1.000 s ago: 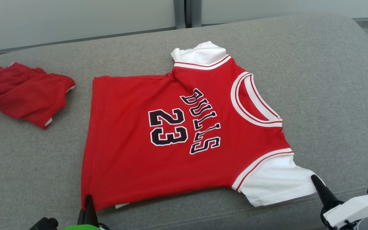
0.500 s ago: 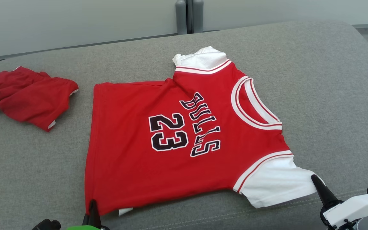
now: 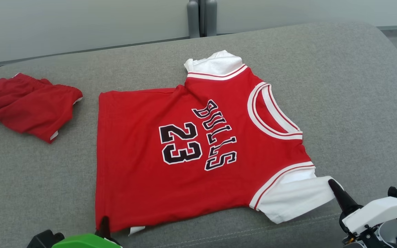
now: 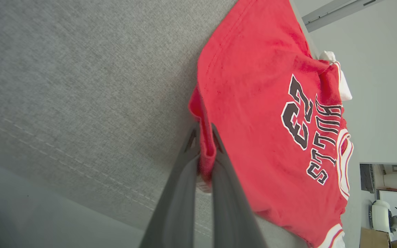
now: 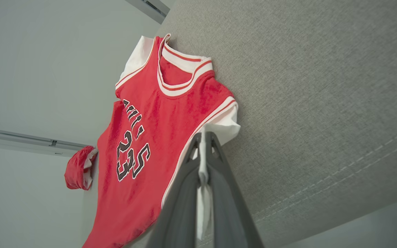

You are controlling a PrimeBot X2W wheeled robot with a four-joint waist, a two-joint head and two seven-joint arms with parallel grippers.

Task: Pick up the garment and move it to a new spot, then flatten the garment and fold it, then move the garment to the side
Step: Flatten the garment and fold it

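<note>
Shifting slightly left and farther in than half a second ago, the right pincer (image 3: 333, 186) is drawing the near sleeve (image 3: 295, 199) inward, and that white sleeve is lying narrower than before. Its dark fingers are clenching the sleeve's edge, with thin white cloth pinched between them. The pale forearm behind them is slanting in from the near right.

At the near left, the left pincer (image 3: 104, 224) is pointing away from the robot. It is gripping the hem corner (image 4: 205, 151), where red knit is puckering up between the closed fingers.

Between the two grips the jersey (image 3: 133, 179) is lying front up on the grey woven cushion (image 3: 357, 103), close to its stitched near edge. Its long axis is running left to right, with the hem facing left and the collar (image 3: 274, 113) facing right, so the black, white-edged lettering is reading sideways. White and red ribbing is trimming the collar and armholes.

Beyond, the far sleeve (image 3: 215, 63) is crumpling upward. Well apart at the far left, red shorts (image 3: 29, 106) are sitting in a soft heap.
</note>
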